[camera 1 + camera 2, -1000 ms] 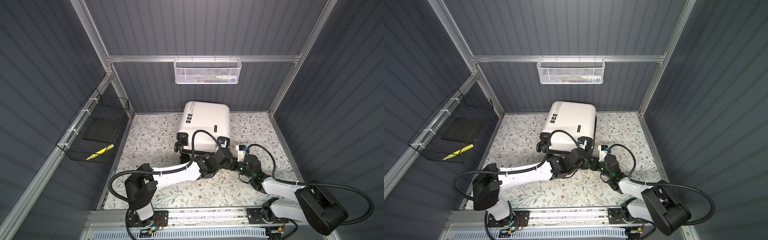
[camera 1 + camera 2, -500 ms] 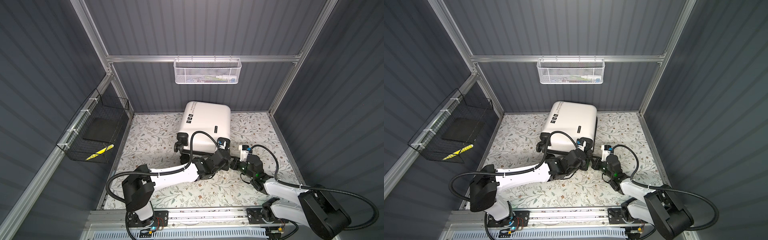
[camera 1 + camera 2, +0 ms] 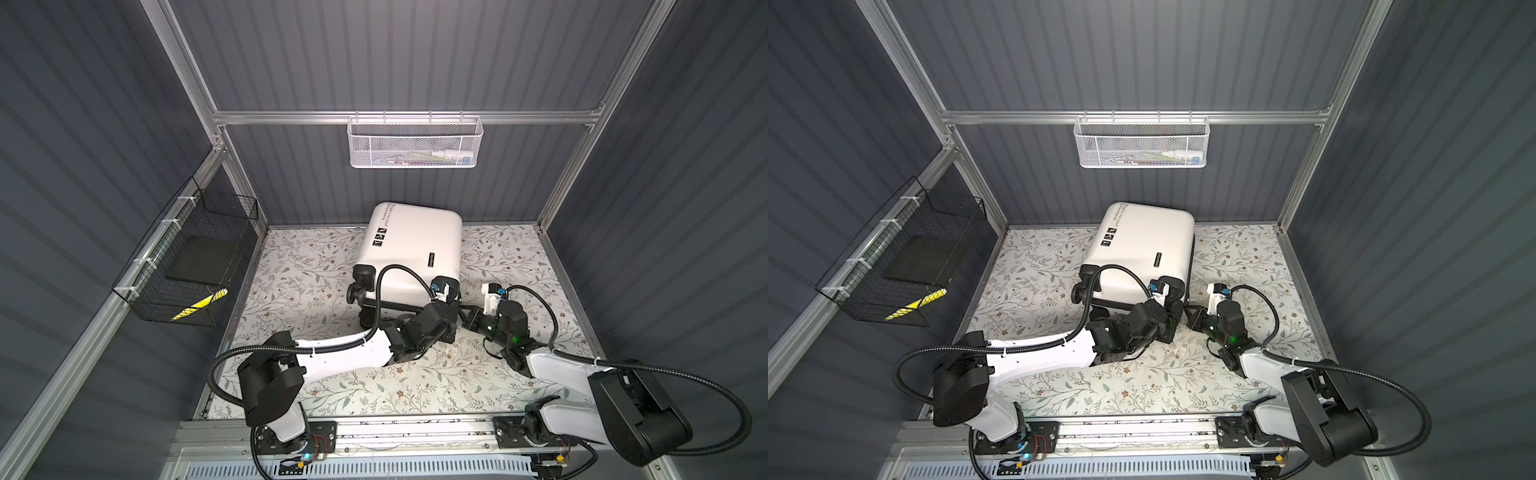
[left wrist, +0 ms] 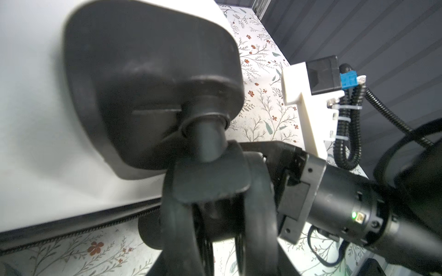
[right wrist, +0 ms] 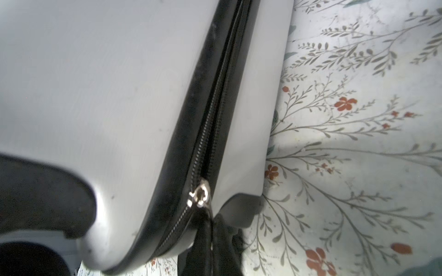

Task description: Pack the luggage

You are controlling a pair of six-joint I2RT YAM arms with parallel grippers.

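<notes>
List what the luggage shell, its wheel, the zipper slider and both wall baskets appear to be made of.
Luggage shell: smooth glossy white, likely hard plastic.
Wheel: matte black, plastic or rubber, cannot tell.
Zipper slider: bright silver glint, probably metal.
White mesh basket: fine perforated mesh, seemingly coated metal.
Black wire basket: thin dark wire grid, likely coated metal.

surface: floral-print tabletop [image 3: 316, 266] | on it: luggage [image 3: 415, 245], white, lying flat near back wall

Luggage [image 3: 415, 245] white, black zipper trim [image 5: 208, 107]; floor mat [image 3: 299, 274] pale, floral sprigs; walls [image 3: 415, 54] dark grey.
</notes>
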